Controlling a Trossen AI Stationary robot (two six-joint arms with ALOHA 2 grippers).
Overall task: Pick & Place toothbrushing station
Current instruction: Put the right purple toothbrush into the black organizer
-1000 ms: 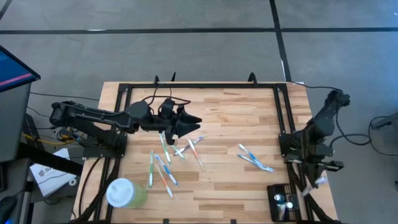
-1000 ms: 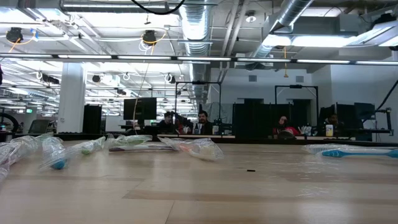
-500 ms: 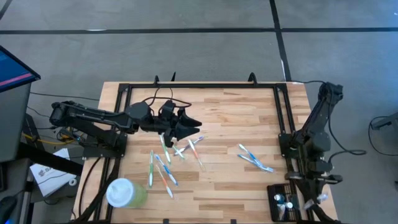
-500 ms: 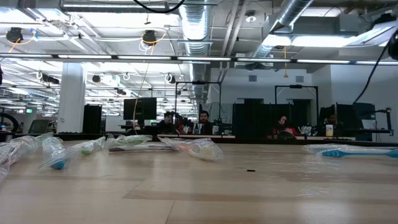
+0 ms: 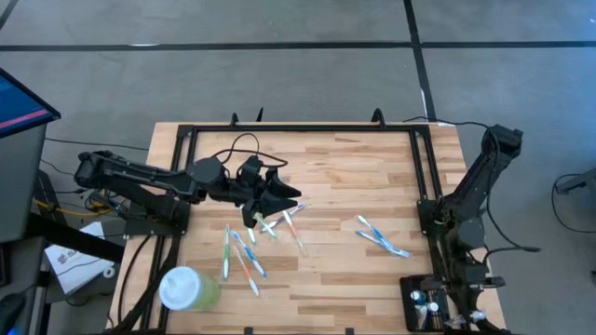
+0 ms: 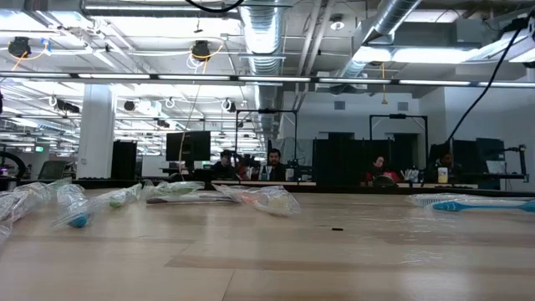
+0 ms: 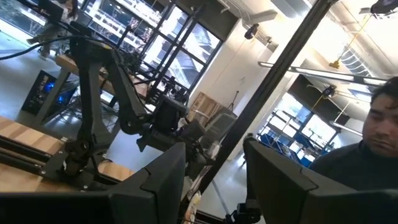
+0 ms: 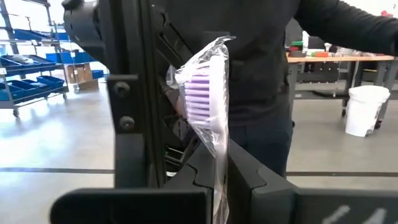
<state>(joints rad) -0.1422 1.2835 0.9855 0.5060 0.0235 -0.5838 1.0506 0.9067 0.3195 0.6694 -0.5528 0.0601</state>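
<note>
The toothbrushing station [image 5: 421, 302], a small black holder with a few pale items in it, stands at the table's near right corner. My right gripper [image 5: 458, 314] hovers just right of it, shut on a plastic-wrapped toothbrush [image 8: 202, 93] with purple bristles. My left gripper [image 5: 293, 194] hangs above the table's middle left, over a scatter of wrapped toothbrushes [image 5: 247, 244]. In the left wrist view its fingers [image 7: 214, 155] stand apart, with nothing plainly between them. Two more toothbrushes [image 5: 382, 237] lie flat at the middle right. My right gripper pinches the wrapped toothbrush between its two fingers, on the wrapped part below the head [image 8: 219, 163]. The purple-bristled head stands out past the fingertips. The handle is hidden behind the fingers. The toothbrush is lifted clear of the table.
A pale green cup with a white lid [image 5: 186, 288] stands at the near left corner. A black metal frame [image 5: 424, 167] runs along the table's edges. A person in dark clothes [image 8: 261, 74] stands close behind the right arm, beyond the table.
My right gripper has swung toward the table's near edge and come down beside the station, carrying the toothbrush and staying shut on it.
</note>
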